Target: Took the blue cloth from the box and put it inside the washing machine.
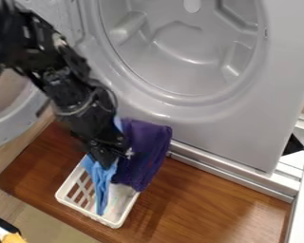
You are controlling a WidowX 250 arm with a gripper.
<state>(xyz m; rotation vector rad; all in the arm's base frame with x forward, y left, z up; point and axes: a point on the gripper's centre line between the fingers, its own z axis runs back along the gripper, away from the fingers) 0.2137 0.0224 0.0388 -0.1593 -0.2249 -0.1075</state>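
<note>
Robot arm over white basket, gripper closed on blue cloth. Removal and loading into washing machine outstanding.

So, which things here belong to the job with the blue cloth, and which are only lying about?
For the job:
- light blue cloth
- white slotted basket
- washing machine
- black gripper

Only lying about:
- dark purple cloth
- yellow item, lower left

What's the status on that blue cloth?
Gripper low at basket, closed on blue cloth. Cloth at basket, not in washing machine. Purple cloth close alongside; machine door open.
</note>
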